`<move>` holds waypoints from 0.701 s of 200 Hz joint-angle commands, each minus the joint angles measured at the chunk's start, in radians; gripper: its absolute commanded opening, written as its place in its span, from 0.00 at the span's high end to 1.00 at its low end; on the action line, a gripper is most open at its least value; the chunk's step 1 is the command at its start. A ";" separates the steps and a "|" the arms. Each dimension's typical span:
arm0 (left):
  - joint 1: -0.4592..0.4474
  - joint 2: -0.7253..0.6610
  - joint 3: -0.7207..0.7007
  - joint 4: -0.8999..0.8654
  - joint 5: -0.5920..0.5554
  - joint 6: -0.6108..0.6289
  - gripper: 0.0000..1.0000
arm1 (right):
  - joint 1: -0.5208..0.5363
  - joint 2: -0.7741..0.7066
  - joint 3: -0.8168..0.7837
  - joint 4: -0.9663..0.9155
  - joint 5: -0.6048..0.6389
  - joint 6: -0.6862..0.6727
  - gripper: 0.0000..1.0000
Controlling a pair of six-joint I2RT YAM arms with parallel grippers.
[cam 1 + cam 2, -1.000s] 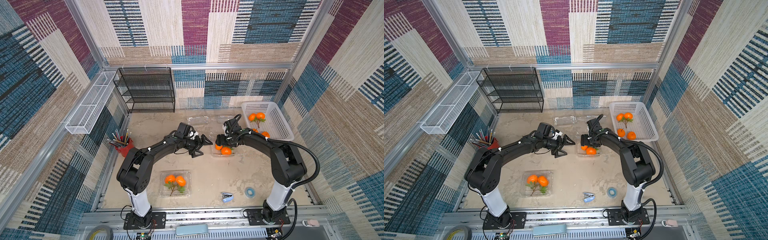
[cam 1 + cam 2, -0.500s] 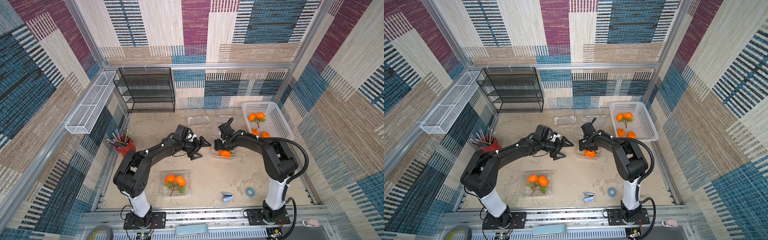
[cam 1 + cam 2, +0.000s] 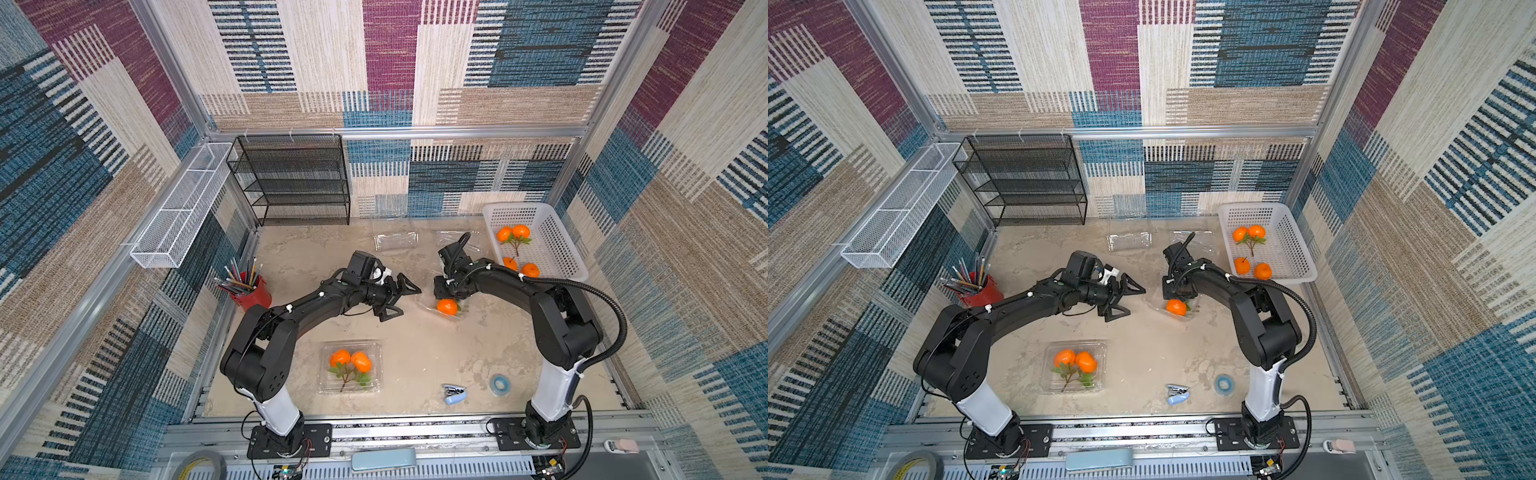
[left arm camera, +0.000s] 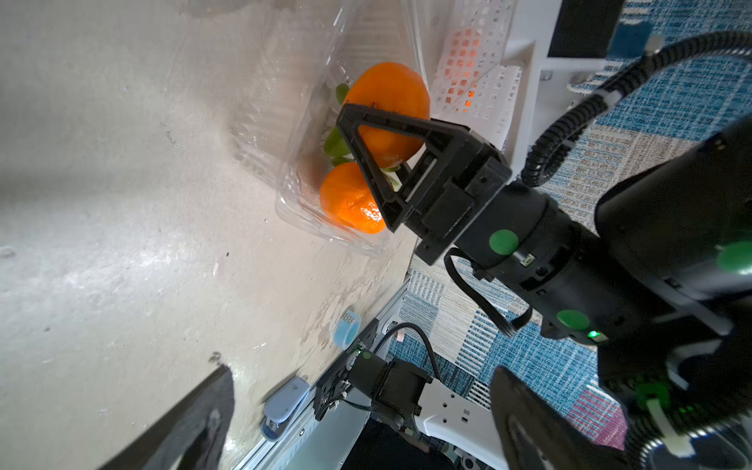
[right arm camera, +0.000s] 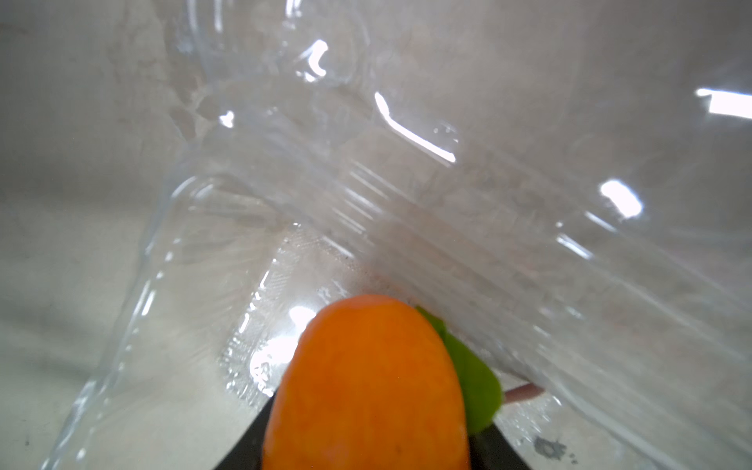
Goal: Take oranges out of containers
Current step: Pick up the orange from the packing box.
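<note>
- A blue stapler (image 3: 454,394) and a roll of blue tape (image 3: 498,384) lay at the front of the table, well in front of the white basket (image 3: 557,245).
- The front box (image 3: 372,386) sat a little farther back, well to the left of the basket. The front oranges (image 3: 340,357), two with green leaves, were inside it.
- The left gripper (image 3: 409,300) hung over the table, left of the basket. Its jaws were spread wide and held nothing.
- The open box (image 4: 260,134) lay between that gripper and the basket, near the basket's front corner. The middle oranges (image 3: 447,307), two of them, lay in it.
- The right gripper (image 3: 449,297) pointed down into the open box. Its jaws stood one on each side of one middle orange. I could not tell if they squeezed it.
- The basket oranges (image 3: 520,231), four of them, lay in the basket.
- Two empty boxes (image 3: 395,241) lay just left of the basket's far end.
- A black shelf (image 3: 299,183) stood at the back wall, far left of the basket.
</note>
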 commanded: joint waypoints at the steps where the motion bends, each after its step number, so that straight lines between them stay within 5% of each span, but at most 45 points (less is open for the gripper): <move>1: -0.003 -0.007 0.006 0.024 -0.022 -0.008 0.01 | 0.001 -0.031 0.012 -0.014 0.021 0.017 0.49; 85: -0.033 -0.022 0.079 0.002 -0.094 -0.031 0.01 | -0.013 -0.094 0.032 -0.036 0.009 0.023 0.50; 140: -0.087 0.015 0.202 -0.053 -0.135 -0.031 0.01 | -0.143 -0.199 0.053 -0.040 -0.098 0.065 0.51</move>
